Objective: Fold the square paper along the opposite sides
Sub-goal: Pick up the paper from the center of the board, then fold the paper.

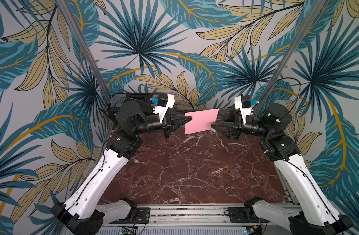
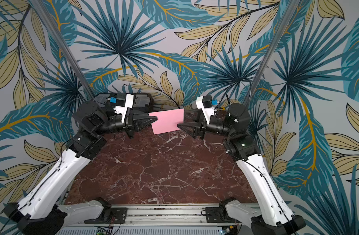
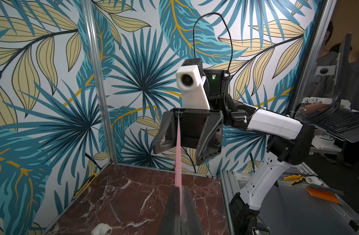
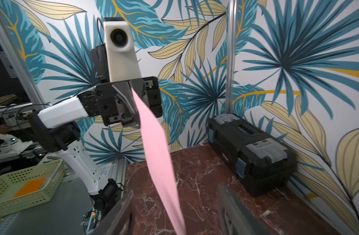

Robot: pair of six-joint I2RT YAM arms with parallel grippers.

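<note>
Square paper is hanging in the air over the far end of the counter, clear of the surface and standing roughly upright. Both wrist views are catching it nearly edge-on. Its long axis is running side to side, straight from one claw to the other.

Left claw is clamping the sheet's left edge, fingers pressed together on it, and is carrying the sheet alone. Right claw is facing it from the opposite side, fingers spread, gripping nothing. The paper's right edge is reaching in between those fingers. In the left wrist view that edge is sitting close to one finger rather than centred; touching or not, cannot tell.

White pipe elbow is lying on the counter just below the right claw. Black toolbox is sitting in the far left corner.

Judgement: the right claw is the nearer one to the free edge, which is lying straight ahead of it, so a re-grip is asking only for the fingers to close. The fold itself is asking for that edge to travel across toward the left claw. Whether a crease is already in the sheet, cannot tell. A thin sheet held by one edge is liable to droop or twist.
</note>
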